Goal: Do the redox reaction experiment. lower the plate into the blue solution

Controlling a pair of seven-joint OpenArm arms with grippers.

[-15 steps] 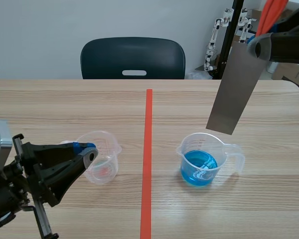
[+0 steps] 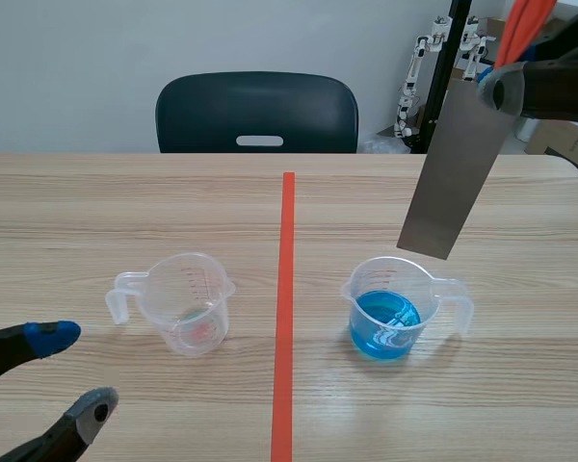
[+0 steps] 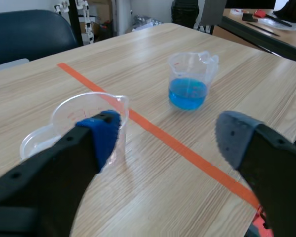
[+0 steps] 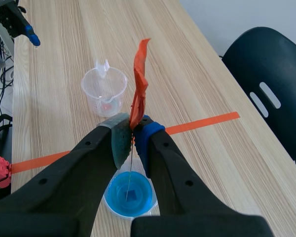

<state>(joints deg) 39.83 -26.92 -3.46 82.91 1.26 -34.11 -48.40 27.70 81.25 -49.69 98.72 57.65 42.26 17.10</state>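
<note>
Clamped by its top edge between the pads of the right gripper (image 4: 132,131): a thin, flat, dull grey rectangular metal plate (image 2: 455,173). Hangs tilted below the fingers, lower end just above the clear plastic beaker of blue solution (image 2: 390,313), not yet in the liquid. Carries an orange-red strip (image 4: 139,84) rising past the pads. Probably light and stiff, smooth enough to slip; best pinched high, at the dry end. Wide apart and grasping nothing at the left gripper (image 3: 167,133), to the left and in front of a second clear plastic beaker (image 3: 69,113).
</note>
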